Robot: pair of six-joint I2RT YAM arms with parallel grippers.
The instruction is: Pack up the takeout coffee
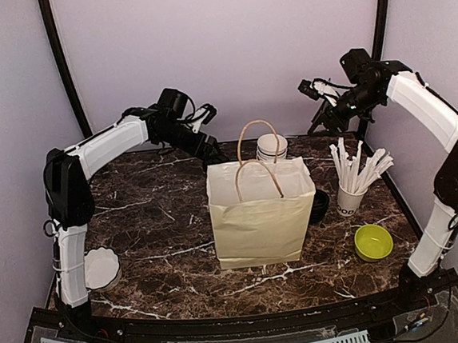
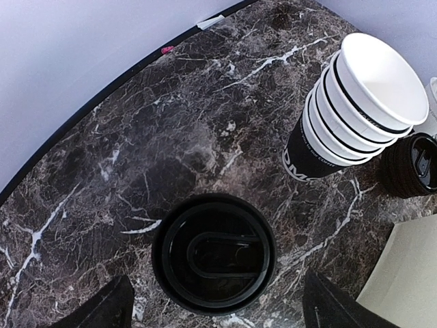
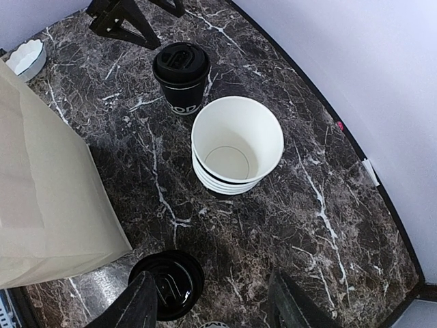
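One takeout coffee (image 2: 214, 253), a black-lidded cup, stands on the marble behind the paper bag (image 1: 257, 217). My left gripper (image 2: 215, 311) hangs over it, open, one finger on each side and not touching. This same cup (image 3: 181, 75) shows in the right wrist view under the left fingers (image 3: 123, 17). A stack of black lids stands by the bag's right side (image 1: 320, 204). My right gripper (image 3: 212, 307) is open above the marble, with nothing between its fingers and its left finger over that stack's edge. In the top view it is raised at the back right (image 1: 325, 119).
A stack of empty lidless cups (image 3: 237, 143) stands between the coffee and the stack of black lids, behind the bag (image 1: 272, 146). A cup of white sticks (image 1: 352, 197) and a green bowl (image 1: 373, 241) are at the right. A white bowl (image 1: 101, 267) sits front left.
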